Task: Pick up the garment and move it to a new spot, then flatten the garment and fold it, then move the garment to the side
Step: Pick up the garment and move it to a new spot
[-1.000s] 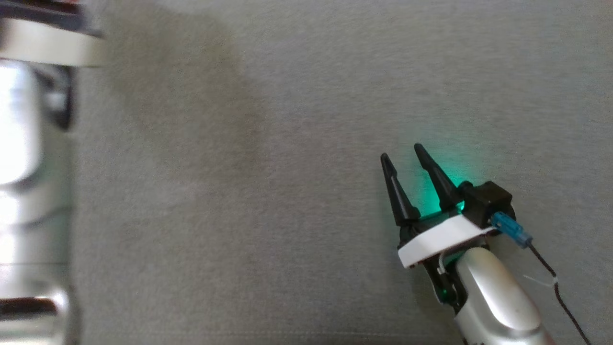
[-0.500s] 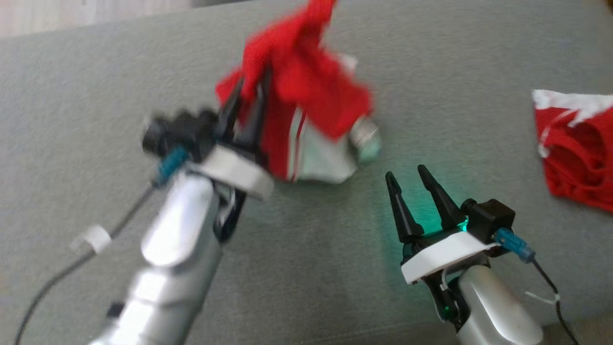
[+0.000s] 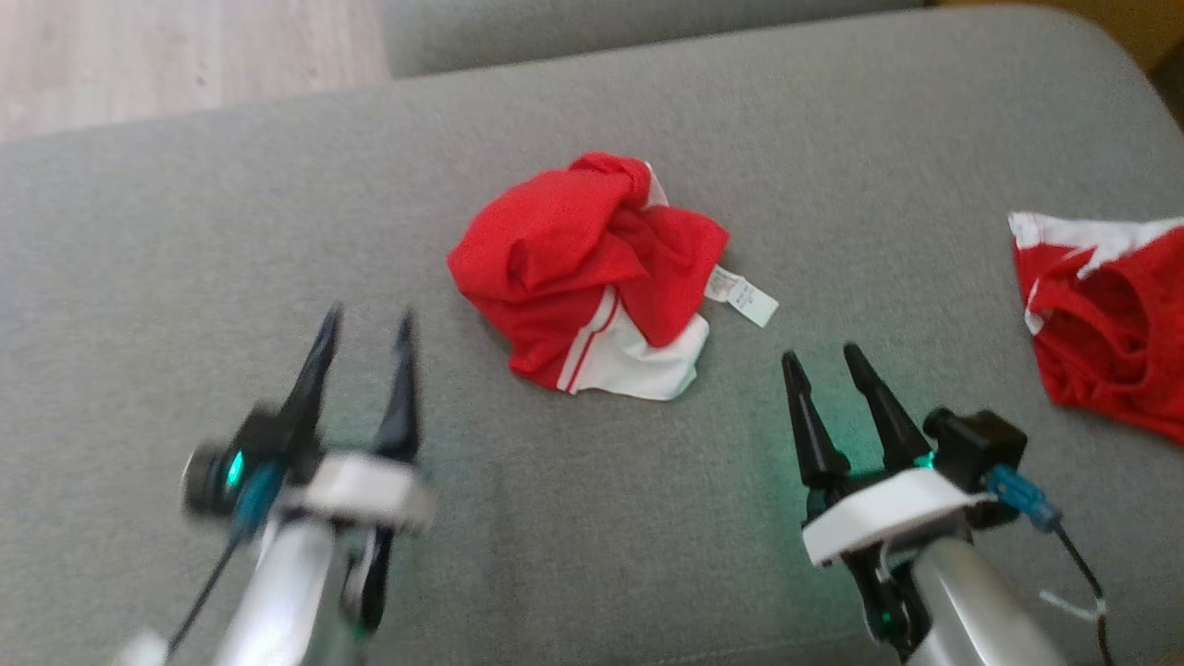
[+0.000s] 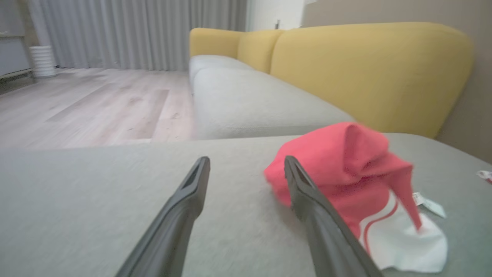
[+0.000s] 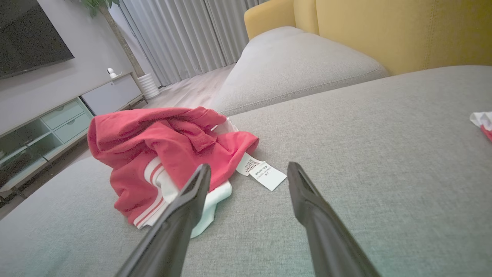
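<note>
Garment [image 3: 592, 277] crumpled on sofa cushion [image 3: 185, 231] — left jaws and right jaws apart, empty.

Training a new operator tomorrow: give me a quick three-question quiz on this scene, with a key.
1. True or false: the left gripper is clamped on the crumpled red garment.
2. The garment's white label lies on the side nearer which gripper? A) left B) right gripper
3. Fill in: the garment lies on a grey ____.
Key: 1 false, its jaws stand open, apart from it; 2 B; 3 sofa cushion.
</note>
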You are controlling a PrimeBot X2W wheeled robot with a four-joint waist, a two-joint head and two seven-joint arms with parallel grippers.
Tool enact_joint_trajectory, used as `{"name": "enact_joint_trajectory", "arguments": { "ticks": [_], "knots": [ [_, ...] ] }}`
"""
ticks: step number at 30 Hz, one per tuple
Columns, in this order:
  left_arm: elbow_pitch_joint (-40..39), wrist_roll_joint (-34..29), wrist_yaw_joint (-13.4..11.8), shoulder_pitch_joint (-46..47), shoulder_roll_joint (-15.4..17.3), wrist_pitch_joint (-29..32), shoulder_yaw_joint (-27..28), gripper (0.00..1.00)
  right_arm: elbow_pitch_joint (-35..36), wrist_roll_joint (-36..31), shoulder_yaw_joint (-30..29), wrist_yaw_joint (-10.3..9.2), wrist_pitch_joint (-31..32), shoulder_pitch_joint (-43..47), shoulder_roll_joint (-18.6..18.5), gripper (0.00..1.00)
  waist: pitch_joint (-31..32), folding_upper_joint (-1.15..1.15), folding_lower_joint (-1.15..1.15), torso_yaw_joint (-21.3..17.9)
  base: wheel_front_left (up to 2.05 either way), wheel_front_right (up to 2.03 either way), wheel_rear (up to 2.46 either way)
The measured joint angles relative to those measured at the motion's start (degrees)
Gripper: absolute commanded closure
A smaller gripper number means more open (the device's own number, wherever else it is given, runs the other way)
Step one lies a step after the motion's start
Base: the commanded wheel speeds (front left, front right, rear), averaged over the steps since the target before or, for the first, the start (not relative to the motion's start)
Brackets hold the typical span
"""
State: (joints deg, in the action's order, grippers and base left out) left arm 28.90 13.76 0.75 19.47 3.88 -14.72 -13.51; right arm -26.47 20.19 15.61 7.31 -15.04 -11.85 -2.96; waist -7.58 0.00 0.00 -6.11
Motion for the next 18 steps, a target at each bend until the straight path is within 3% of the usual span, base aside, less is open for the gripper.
{"name": "enact_joint_trajectory", "arguments": {
  "ticks": [8,18],
  "knots": [
    [-7.5,-3.2,-0.8,-17.2,0.2,0.0,9.4,0.00,-1.0,0.5,-1.1,0.00,0.0,3.4,0.0,0.00,5.0,0.00,-0.01,2.4,0.00,0.00,0.00],
    [-9.4,-4.9,-0.2,-24.7,-0.9,0.0,10.1,0.00,-2.9,0.5,-1.5,0.00,0.0,5.9,0.1,0.00,6.8,0.00,0.00,4.9,0.00,0.00,0.00]
  ]
}}
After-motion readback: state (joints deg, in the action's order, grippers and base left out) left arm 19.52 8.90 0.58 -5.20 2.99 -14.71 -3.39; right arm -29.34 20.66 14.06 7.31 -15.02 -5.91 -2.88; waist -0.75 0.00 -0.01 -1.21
